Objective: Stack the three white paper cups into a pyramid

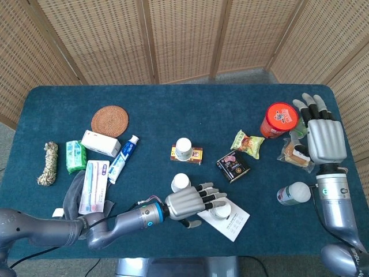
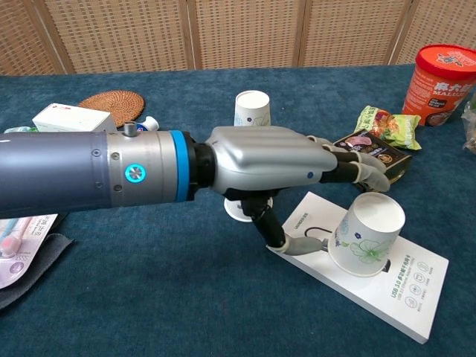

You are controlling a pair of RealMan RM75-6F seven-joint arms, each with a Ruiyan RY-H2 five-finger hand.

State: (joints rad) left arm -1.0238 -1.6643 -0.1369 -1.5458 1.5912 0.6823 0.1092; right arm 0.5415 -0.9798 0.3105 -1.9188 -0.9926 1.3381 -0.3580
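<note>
The left hand [image 2: 275, 167] reaches low across the blue worktop [image 1: 150, 109] with its fingers spread and nothing in its grasp. Just past its fingertips, an upside-down paper cup [image 2: 366, 233] stands on a flat white box [image 2: 401, 286]; whether the thumb below touches this cup cannot be told. A second cup [image 1: 180, 182] stands upside down just behind the hand, largely hidden by it in the chest view. A third cup [image 2: 252, 109] stands farther beyond the hand on a small yellow and red box [image 1: 196, 154]. The right hand [image 1: 324, 135] hovers flat and released, well apart from the cups, beside a red tub [image 1: 278, 119].
</note>
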